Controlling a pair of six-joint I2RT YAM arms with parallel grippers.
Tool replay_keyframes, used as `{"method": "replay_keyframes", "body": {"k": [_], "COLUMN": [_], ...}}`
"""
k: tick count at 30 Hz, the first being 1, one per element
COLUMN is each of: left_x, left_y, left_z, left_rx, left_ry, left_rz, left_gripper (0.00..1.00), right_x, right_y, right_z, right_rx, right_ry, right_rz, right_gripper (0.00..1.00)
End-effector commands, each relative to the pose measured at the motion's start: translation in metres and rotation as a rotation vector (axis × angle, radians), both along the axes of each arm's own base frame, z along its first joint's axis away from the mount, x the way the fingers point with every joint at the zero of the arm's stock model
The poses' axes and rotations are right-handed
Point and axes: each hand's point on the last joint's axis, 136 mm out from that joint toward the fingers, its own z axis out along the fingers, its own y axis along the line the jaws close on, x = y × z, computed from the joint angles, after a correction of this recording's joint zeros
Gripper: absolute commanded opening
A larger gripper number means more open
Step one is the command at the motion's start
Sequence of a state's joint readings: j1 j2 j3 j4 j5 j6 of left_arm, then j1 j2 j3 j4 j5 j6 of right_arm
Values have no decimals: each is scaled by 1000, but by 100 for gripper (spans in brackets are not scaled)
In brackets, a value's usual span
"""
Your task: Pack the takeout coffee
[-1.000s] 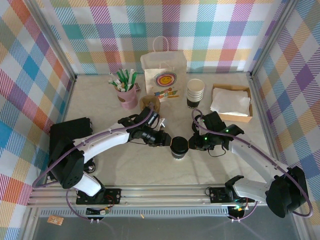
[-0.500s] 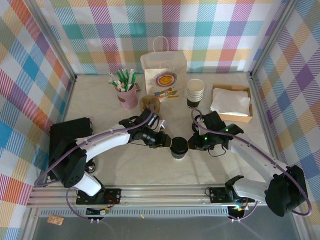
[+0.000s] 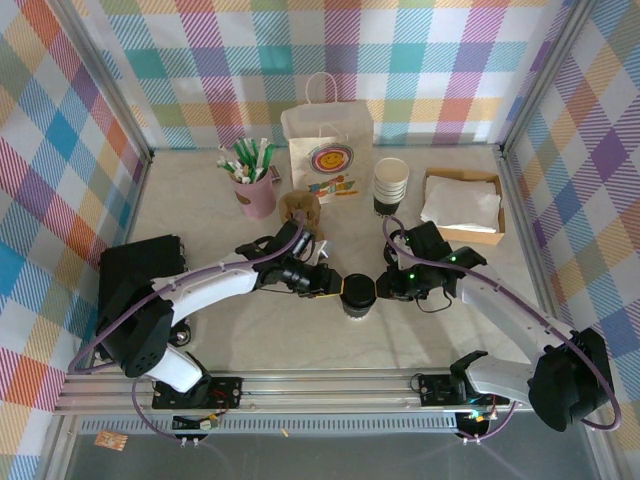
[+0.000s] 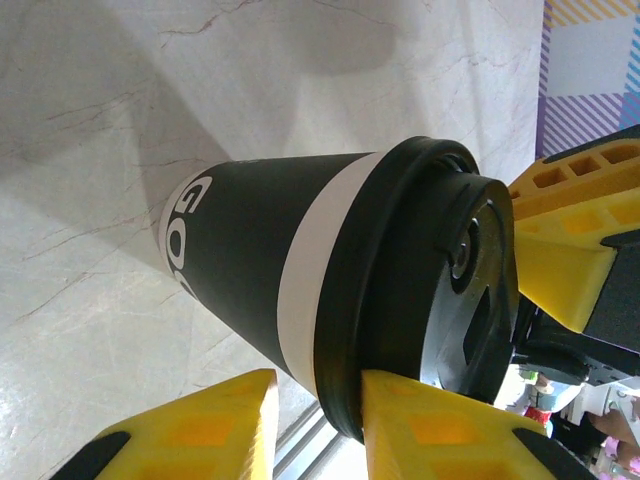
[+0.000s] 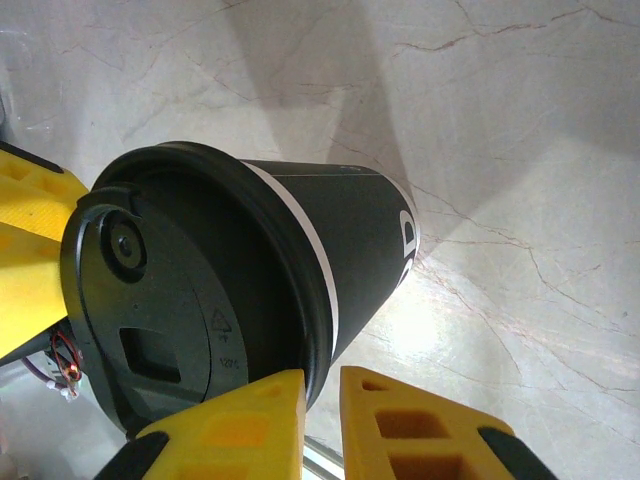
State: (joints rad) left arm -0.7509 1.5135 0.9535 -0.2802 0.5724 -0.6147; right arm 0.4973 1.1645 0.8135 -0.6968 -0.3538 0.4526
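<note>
The takeout coffee (image 3: 358,293) stands upright on the table near the front, between the two arms, with its black lid on. My left gripper (image 3: 333,284) is at its left side. In the left wrist view the cup (image 4: 270,260) fills the middle, and my left gripper (image 4: 318,378) straddles the lid's rim, slightly open: one finger (image 4: 430,430) touches the lid and the other stands just clear. My right gripper (image 3: 383,287) is at the cup's right side. Seen from the right wrist, the right gripper (image 5: 322,375) is shut on the edge of the lid of the cup (image 5: 340,240).
At the back stand a white paper bag (image 3: 328,140), a pink cup of green-white straws (image 3: 256,190), a stack of lidless cups (image 3: 390,185) and a cardboard tray of napkins (image 3: 462,205). A brown ring (image 3: 300,205) lies before the bag. A black block (image 3: 140,262) sits left.
My left gripper has narrowed a little round the lid's rim and its wrist has shifted slightly. The cup and the right arm stay where they were.
</note>
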Motion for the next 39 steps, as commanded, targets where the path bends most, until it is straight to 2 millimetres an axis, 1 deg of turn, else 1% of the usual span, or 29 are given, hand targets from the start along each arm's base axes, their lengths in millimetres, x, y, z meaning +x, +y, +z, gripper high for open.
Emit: {"method": "replay_keyframes", "body": {"k": [1, 6, 8, 10, 14, 18, 31, 36, 39], "left_x": [-6, -11, -9, -11, -13, -14, -18, -17, -14], "left_y": [15, 19, 16, 19, 21, 22, 25, 24, 23], "left_z": [-26, -35, -34, -37, -40, -44, -53, -49, -42], "left_rx": [73, 85, 66, 71, 71, 69, 80, 77, 75], "left_ry": [41, 68, 51, 55, 55, 62, 73, 66, 48], "left_rz": [33, 38, 39, 41, 50, 53, 53, 50, 45], "left_gripper": [27, 26, 26, 25, 22, 22, 21, 21, 22], "right_x": [-5, -7, -8, -9, -8, -7, -9, -12, -10], "right_y": [-3, -5, -5, -5, -1, -1, -3, -8, -5], "right_z": [-11, -16, -19, -20, -17, -17, -35, -38, -32], "right_rx": [-22, -30, -34, -33, -16, -14, -49, -82, -68], "right_ry": [37, 58, 67, 75, 78, 80, 145, 164, 157], "right_rz": [5, 3, 1, 0, 6, 0, -19, -33, -20], "right_gripper": [17, 17, 17, 18, 20, 21, 19, 19, 21]}}
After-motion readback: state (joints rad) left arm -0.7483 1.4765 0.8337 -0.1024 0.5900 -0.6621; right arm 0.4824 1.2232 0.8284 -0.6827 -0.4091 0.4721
